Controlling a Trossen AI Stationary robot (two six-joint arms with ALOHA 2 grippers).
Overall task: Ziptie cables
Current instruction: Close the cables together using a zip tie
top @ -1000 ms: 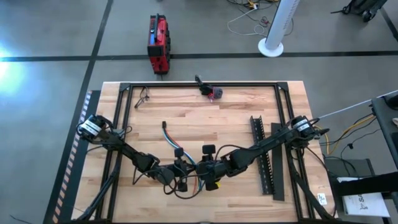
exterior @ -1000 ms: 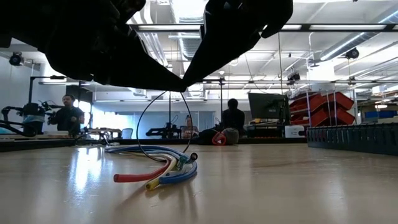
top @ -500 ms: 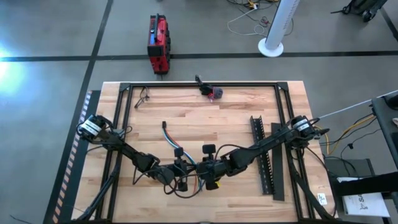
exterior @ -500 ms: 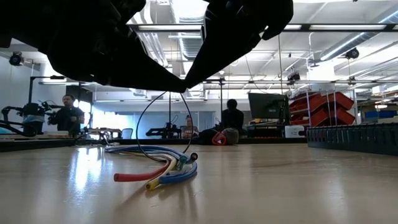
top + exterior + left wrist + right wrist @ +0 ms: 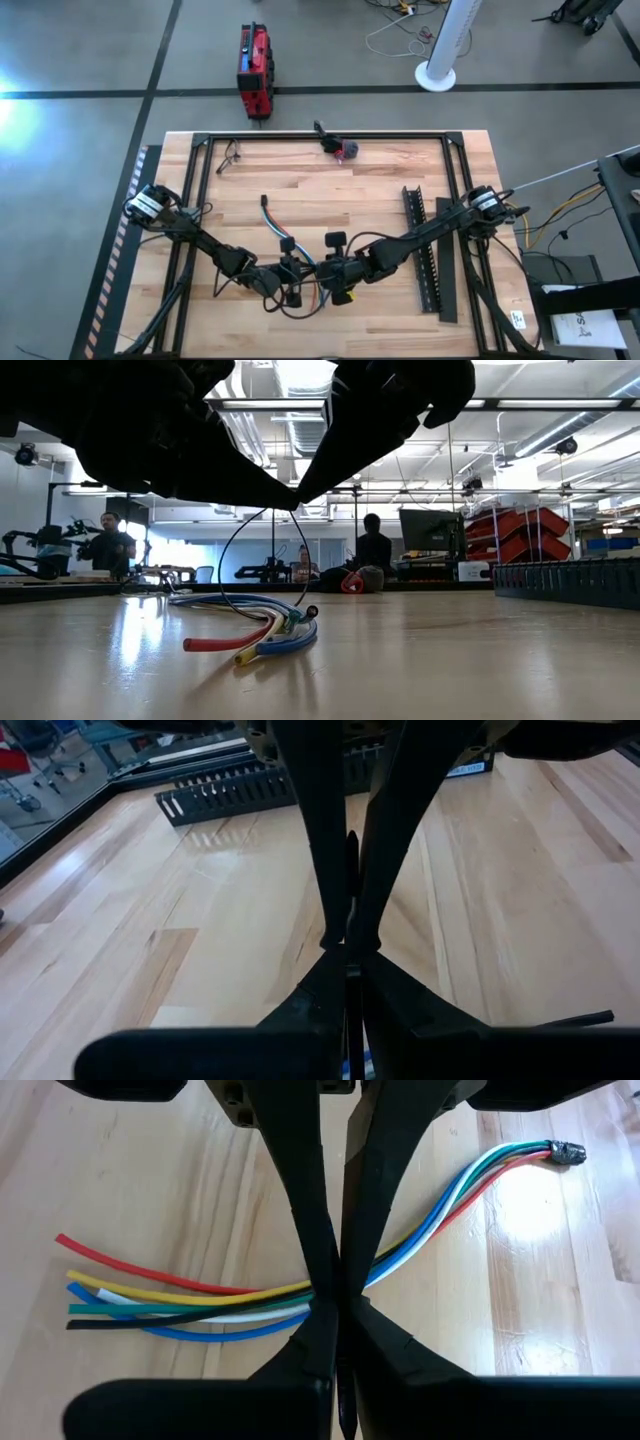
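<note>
Pale wooden surface [image 5: 380, 190], front centre: the cables [image 5: 200, 1305] are seen lying flat, directly beneath the right claw [image 5: 335, 1315], whose fingers are closed tip to tip on a thin black zip tie. The left claw [image 5: 345, 945], just beside, is likewise pinched closed. Toothed black strip [image 5: 420, 250] well apart.

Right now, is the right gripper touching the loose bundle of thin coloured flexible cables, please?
Apart. The low view shows the cables lying on the table, with the right gripper raised clear above them.
</note>
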